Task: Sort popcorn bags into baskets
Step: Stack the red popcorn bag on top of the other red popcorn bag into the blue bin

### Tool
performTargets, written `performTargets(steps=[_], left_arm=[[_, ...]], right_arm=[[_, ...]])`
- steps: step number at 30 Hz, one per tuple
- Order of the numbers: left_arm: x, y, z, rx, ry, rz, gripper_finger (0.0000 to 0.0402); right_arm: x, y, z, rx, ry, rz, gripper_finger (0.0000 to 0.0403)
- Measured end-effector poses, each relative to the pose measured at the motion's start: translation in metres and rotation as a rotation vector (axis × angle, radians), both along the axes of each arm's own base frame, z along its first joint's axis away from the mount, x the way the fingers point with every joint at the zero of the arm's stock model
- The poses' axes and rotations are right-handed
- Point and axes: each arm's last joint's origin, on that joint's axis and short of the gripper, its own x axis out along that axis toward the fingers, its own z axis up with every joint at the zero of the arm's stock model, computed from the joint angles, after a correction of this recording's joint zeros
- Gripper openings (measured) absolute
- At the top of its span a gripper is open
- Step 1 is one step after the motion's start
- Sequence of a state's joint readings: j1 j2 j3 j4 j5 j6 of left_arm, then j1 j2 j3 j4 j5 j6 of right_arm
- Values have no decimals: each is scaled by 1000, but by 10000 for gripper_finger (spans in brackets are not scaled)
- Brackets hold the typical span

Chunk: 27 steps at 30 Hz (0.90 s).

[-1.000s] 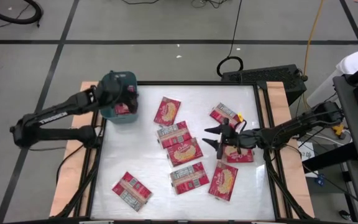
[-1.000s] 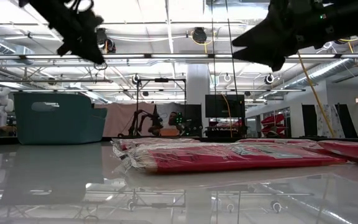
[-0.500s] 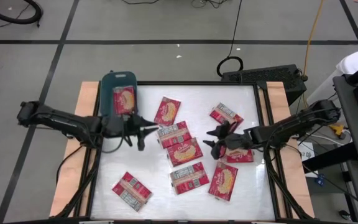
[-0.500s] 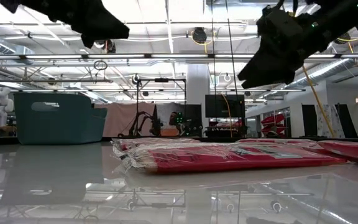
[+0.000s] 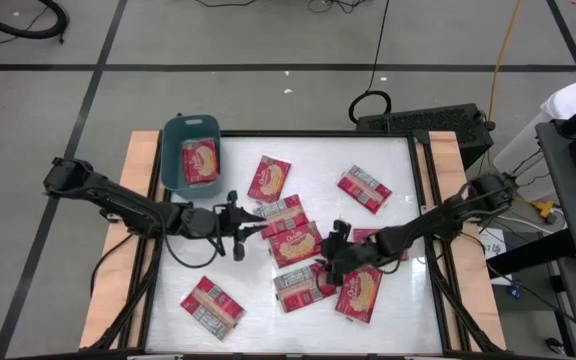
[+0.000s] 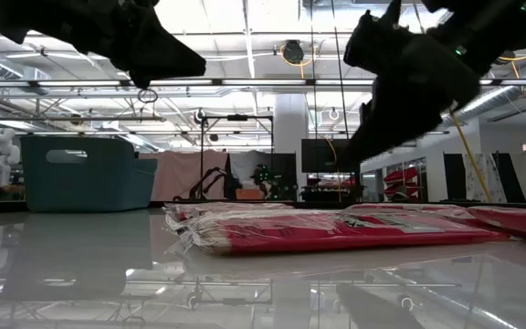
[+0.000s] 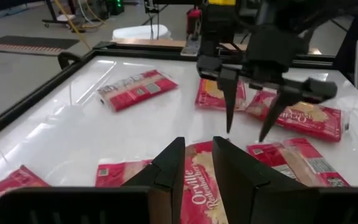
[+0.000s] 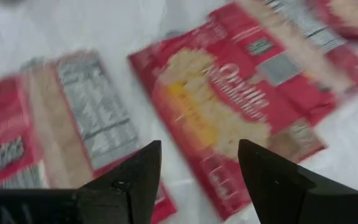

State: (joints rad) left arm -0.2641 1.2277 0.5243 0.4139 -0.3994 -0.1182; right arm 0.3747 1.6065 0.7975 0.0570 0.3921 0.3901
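A: Where are the bags?

B: 1 bag [image 5: 200, 160] lies picture side up in the teal basket [image 5: 171, 150] at the far left corner of the tabletop [image 5: 388, 305]. 8 more lie flat on the white surface: a bunch in the middle, 1 at the near left [image 5: 211, 307], 1 toward the far right [image 5: 364, 189].

A: And the left hand [image 5: 251, 226]?

B: It hangs well above the tabletop, left of the middle bunch, fingers parted with nothing between them. Its wrist view shows a bag [image 7: 199, 186] right below the fingers.

A: The right hand [image 5: 325, 262]?

B: It is over the near middle, fingers spread and empty. It sits above the gap between a label-up bag [image 5: 302, 285] and a picture-up bag [image 5: 361, 292]. Its own camera looks down on a picture-up bag [image 8: 222, 118], with a label-up one [image 8: 73, 118] beside it.

A: Are the 2 hands touching?

B: No, apart, with the middle bags between them.
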Motion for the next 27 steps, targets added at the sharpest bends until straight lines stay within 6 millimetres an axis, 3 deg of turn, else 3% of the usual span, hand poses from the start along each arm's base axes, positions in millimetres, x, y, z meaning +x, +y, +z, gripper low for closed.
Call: performTargets(steps=[10, 21, 27], left_arm=[[12, -4, -19, -54, 29, 17, 88], [17, -5, -35, -81, 73, 74, 88], [20, -4, -37, -84, 63, 93, 88]], right_arm=[[0, -3, -31, -127, 106, -69, 205], [-9, -24, -37, -271, 220, -209, 205], [-12, -32, -32, -222, 245, -262, 205]])
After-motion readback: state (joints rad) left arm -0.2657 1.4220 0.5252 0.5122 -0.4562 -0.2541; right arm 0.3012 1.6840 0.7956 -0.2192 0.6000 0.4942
